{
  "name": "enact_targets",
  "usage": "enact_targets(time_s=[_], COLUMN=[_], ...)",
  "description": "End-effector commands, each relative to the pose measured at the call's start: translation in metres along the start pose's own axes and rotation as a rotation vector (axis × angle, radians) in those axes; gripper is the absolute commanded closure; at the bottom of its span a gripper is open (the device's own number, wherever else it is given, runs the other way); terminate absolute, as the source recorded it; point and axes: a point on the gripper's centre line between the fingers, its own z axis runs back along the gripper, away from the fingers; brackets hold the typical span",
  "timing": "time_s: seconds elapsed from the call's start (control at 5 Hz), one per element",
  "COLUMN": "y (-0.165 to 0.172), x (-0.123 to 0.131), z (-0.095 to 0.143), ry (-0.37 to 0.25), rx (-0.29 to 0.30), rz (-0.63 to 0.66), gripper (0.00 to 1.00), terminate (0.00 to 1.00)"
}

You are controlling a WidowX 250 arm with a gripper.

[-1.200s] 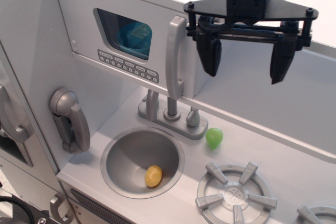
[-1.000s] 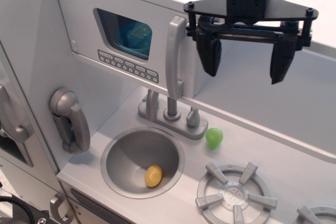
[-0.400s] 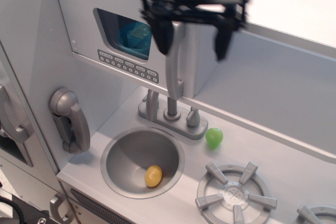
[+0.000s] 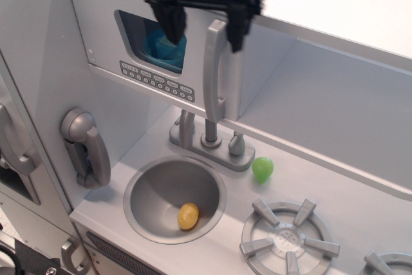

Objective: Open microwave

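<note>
Grey plastic panel, silver bar: the microwave [image 4: 154, 53] sits directly below and behind the end effector [image 4: 203, 27], door shut flush with the cabinet front. That door looks light and rigid, a flat toy panel that should swing with a gentle pull (hinge side likely at the far left, away from the handle, though I cannot see it). The tall silver handle [image 4: 214, 69] is the place to take hold: stiff, smooth, probably a little slippery, so a grip across its upper half with one finger behind the bar seems safest.

Fingers are spread apart, nothing between them yet. The left finger [image 4: 172, 22] hangs in front of the dark window [image 4: 154, 40]; the right one [image 4: 235, 29] hangs just right of the handle top, so the handle falls between the two.

Compared with a second ago, the end effector has swept well to the left and upward; it was hanging to the right of the handle, over the back wall, and now straddles it. Everything below it is unchanged: faucet [image 4: 209, 134], green item [image 4: 262, 169], yellow piece [image 4: 188, 216] in the sink [image 4: 151, 188].
</note>
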Motion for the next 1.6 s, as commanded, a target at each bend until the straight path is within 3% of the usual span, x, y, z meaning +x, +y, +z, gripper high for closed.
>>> enact_targets(time_s=[0.0,0.4,0.6,1.0,1.4], y=[0.003,-0.007,-0.004,-0.007,0.003], x=[0.014,0.021,0.025,0.014,-0.021], z=[-0.013,-0.022,-0.023,-0.022,-0.007], ry=[-0.037,-0.042,-0.036,-0.059,-0.035], rx=[0.046,0.042,0.019,0.008,-0.004], rz=[-0.004,-0.033,-0.043,-0.087,-0.159], gripper=[0.0,0.0,1.0,1.0,1.0], terminate=[0.0,0.0,0.0,0.0,0.0])
